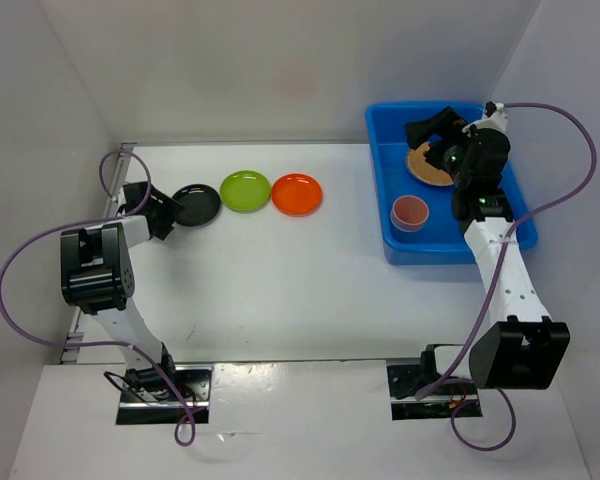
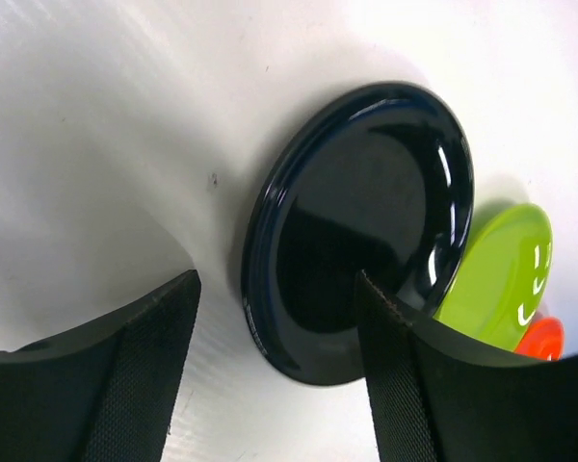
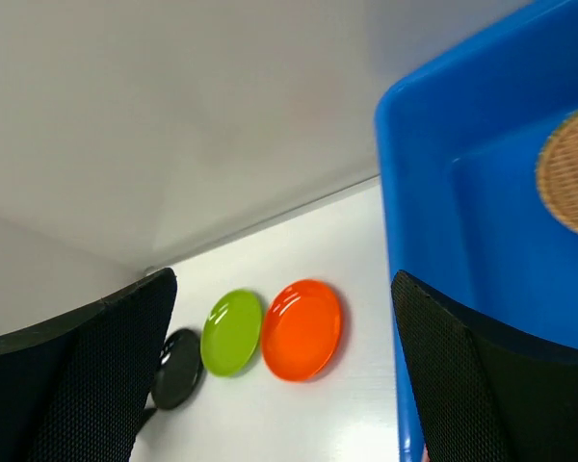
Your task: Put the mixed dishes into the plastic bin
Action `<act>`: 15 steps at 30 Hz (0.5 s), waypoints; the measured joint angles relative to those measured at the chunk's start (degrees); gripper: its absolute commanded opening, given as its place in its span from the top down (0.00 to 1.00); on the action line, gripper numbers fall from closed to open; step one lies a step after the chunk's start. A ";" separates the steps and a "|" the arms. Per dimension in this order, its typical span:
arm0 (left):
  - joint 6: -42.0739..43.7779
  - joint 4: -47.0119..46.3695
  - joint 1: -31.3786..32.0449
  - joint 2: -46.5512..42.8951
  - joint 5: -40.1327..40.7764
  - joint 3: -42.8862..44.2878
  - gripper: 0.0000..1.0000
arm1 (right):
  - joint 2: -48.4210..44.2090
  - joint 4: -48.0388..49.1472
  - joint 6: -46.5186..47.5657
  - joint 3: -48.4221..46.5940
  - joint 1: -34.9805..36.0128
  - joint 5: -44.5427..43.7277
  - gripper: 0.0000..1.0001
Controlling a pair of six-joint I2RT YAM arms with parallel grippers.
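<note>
Left pincer (image 2: 275, 289) apart, straddling black plate (image 2: 366, 212) rim. Risk: glossy rim may slip at closing, plate shoved into lime plate (image 2: 501, 269) beyond. Right pincer (image 3: 281, 281) apart, empty.

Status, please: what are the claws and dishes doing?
Left gripper open, astride black plate rim. Right gripper open, empty, over blue bin. Woven tray, pink cup inside; green plate, orange plate outside.

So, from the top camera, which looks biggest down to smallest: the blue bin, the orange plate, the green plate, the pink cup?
1. blue bin, by far the largest.
2. orange plate and green plate: they look about the same, so no ranking between them.
3. pink cup, the smallest.
</note>
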State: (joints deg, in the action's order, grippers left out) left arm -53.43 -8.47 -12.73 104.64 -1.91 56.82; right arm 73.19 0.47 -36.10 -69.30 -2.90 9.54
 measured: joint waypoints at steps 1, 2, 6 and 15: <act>-0.76 -0.26 0.07 0.39 0.35 0.31 0.31 | -0.26 -0.11 0.46 0.00 0.83 0.22 0.03; -1.25 -0.63 0.11 1.07 0.39 0.70 0.34 | -0.57 -0.22 0.83 0.00 1.46 0.50 0.03; -3.23 -2.32 0.24 3.63 0.09 2.27 0.47 | -2.78 -0.33 1.75 0.00 3.21 2.01 0.03; -5.53 -3.41 0.26 5.70 -2.27 3.19 1.00 | -5.09 -0.61 3.67 -1.53 7.30 4.92 0.03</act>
State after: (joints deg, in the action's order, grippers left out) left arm -58.96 -11.88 -12.47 110.34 -4.19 60.01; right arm 68.10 -0.14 -32.42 -70.83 4.40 14.46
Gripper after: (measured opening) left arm 0.019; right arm 0.965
